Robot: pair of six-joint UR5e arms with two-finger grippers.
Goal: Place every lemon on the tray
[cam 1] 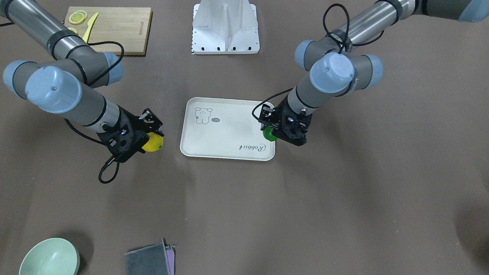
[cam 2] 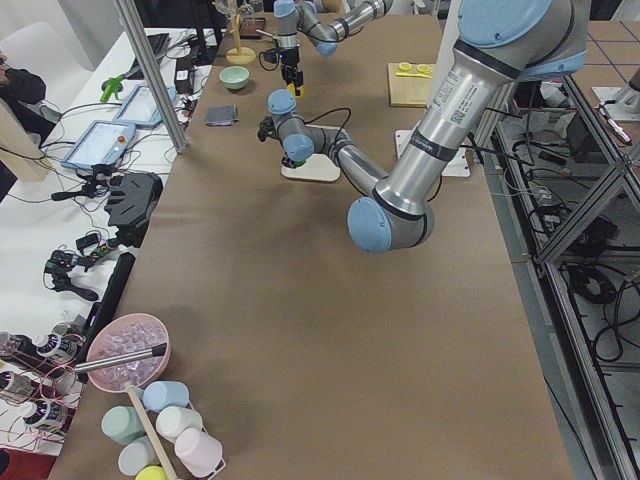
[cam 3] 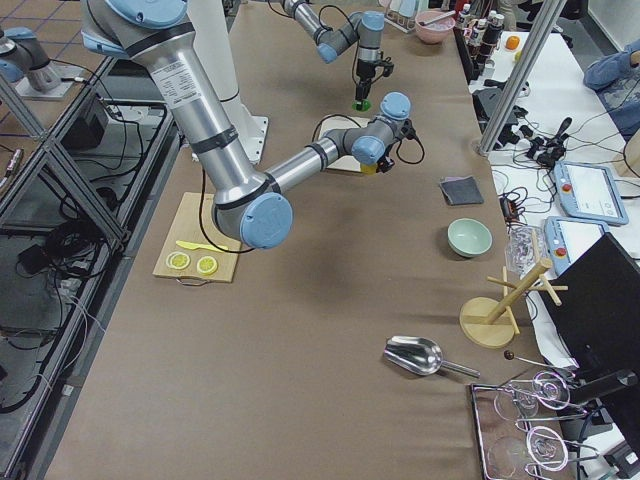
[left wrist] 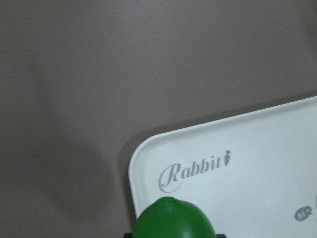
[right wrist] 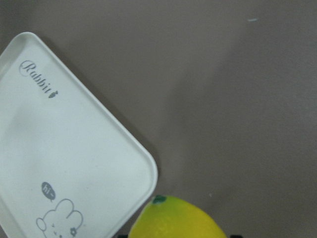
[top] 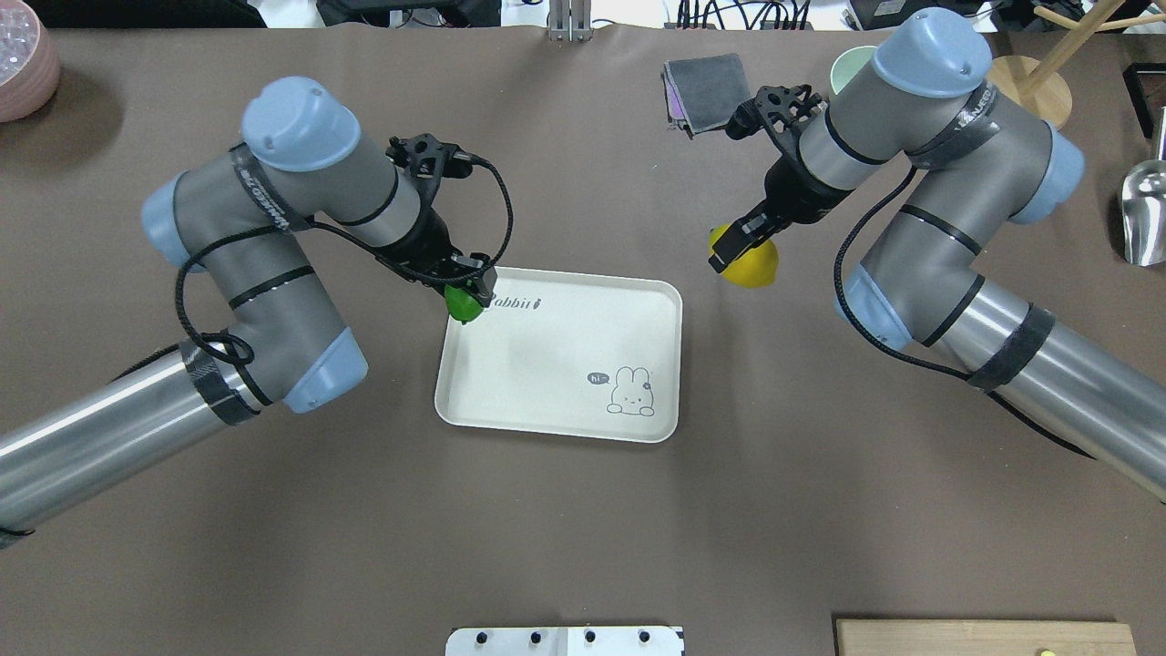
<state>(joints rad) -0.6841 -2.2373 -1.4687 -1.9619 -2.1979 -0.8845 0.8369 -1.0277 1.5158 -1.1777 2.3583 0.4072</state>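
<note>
The cream tray (top: 547,364) lies mid-table; it also shows in the front view (cam 1: 225,133). My left gripper (top: 466,290) is shut on the green lemon (top: 465,304) and holds it over the tray's far left corner, by the "Rabbit" script. The left wrist view shows the green lemon (left wrist: 173,220) above the tray's corner (left wrist: 247,163). My right gripper (top: 740,248) is shut on the yellow lemon (top: 752,264) and holds it off the tray, beside its far right corner. The right wrist view shows the yellow lemon (right wrist: 176,220) just outside the tray (right wrist: 64,148).
A wooden cutting board (cam 1: 114,26) with lemon slices and a yellow knife lies near the robot's base on its right. A pale green bowl (cam 1: 49,258) and a grey cloth (cam 1: 149,261) sit at the far edge. A metal scoop (top: 1143,210) lies far right.
</note>
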